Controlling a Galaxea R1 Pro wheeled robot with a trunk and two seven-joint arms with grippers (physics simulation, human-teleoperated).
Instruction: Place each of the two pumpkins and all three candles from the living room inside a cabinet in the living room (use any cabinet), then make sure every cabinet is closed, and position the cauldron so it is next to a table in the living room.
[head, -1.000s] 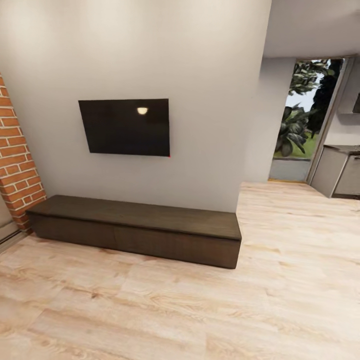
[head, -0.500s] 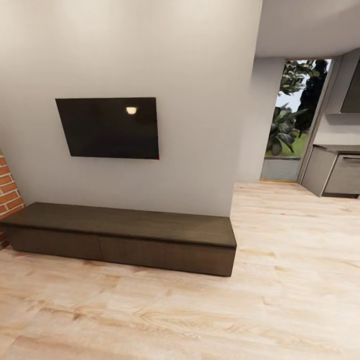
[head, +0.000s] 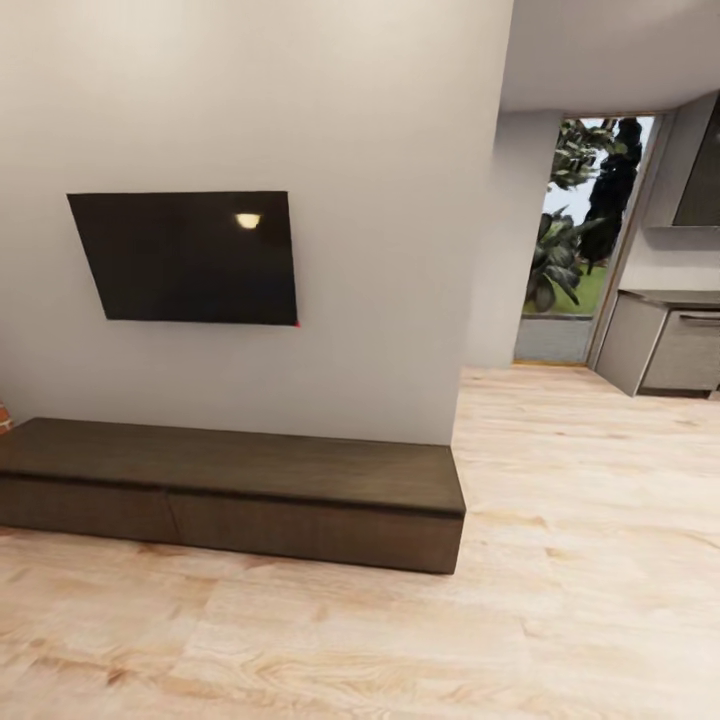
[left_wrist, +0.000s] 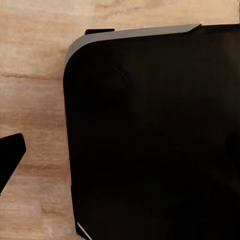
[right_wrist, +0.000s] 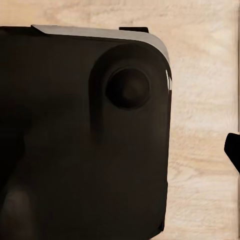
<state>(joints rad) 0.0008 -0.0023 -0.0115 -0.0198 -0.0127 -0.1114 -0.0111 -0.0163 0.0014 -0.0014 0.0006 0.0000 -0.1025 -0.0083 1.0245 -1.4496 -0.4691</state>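
**Low cabinet ahead, fronts shut**

The long dark cabinet (head: 230, 495) sits on the pale wood floor (head: 560, 600) against the far wall, left of centre, with its flat fronts closed and its top bare. A black screen (head: 185, 257) hangs on the wall above it. To the far right, a doorway (head: 575, 240) shows green plants, with grey kitchen units (head: 665, 345) beside it. Both wrist views look down on a black rounded body (left_wrist: 155, 135) over the floor; whether either gripper is released or clenched cannot be told.

matt dark wood cabinet (head: 300, 480); pale grained wood floor (head: 560, 600); glossy screen (head: 185, 257).
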